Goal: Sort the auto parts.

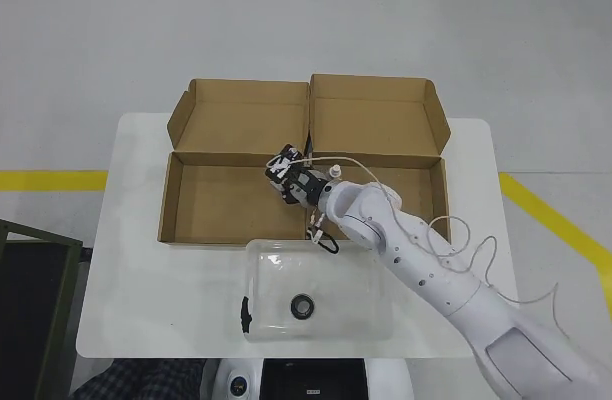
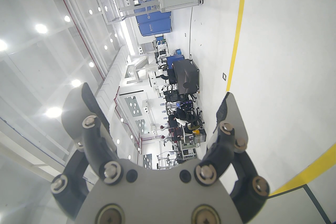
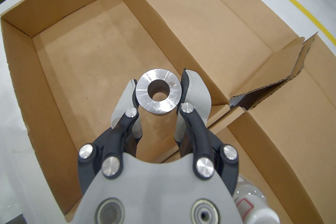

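Note:
My right gripper (image 3: pixel 159 89) is shut on a shiny metal ring (image 3: pixel 159 94) with a round hole, held above the floor of the left cardboard box (image 3: pixel 86 51). From above, the same gripper (image 1: pixel 286 172) hangs over that box's (image 1: pixel 221 205) right end, near the wall it shares with the right box (image 1: pixel 431 195). A second, darker ring (image 1: pixel 304 306) lies in the clear plastic bin (image 1: pixel 376 285) at the table's front. My left gripper (image 2: pixel 157 104) is open with nothing between its fingers and points off into the room.
Both box lids (image 1: pixel 376 118) stand folded back toward the table's far edge. A white bottle-like item (image 3: pixel 253 205) sits in the right box under my right wrist. A black part (image 1: pixel 245 313) lies at the bin's left end. A dark cabinet (image 1: pixel 21 300) stands left of the table.

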Available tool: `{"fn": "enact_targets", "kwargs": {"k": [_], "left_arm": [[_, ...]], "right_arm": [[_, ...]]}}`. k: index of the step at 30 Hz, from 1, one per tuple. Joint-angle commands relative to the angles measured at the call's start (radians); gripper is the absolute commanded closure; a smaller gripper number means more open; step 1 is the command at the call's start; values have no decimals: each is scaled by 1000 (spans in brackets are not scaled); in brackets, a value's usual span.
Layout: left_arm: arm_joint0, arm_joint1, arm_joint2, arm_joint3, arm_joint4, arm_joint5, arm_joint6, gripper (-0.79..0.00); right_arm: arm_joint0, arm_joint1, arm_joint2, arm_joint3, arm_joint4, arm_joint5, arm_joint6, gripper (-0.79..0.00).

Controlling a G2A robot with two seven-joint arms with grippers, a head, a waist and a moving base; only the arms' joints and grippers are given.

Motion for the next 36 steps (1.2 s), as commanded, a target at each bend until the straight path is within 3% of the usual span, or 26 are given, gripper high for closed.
{"fn": "enact_targets", "kwargs": {"k": [1, 12, 18, 36], "left_arm": [[0, 0, 0, 0, 0, 0, 0, -785], [0, 0, 0, 0, 0, 0, 0, -785], [0, 0, 0, 0, 0, 0, 0, -785], [0, 0, 0, 0, 0, 0, 0, -785]], "right_arm": [[7, -9, -9, 17, -5, 8, 9, 0], [41, -61, -55, 122, -23, 25, 25, -9], [53, -82, -64, 150, -39, 27, 32, -172], [29, -101, -25, 107, -94, 5, 85, -345]]}}
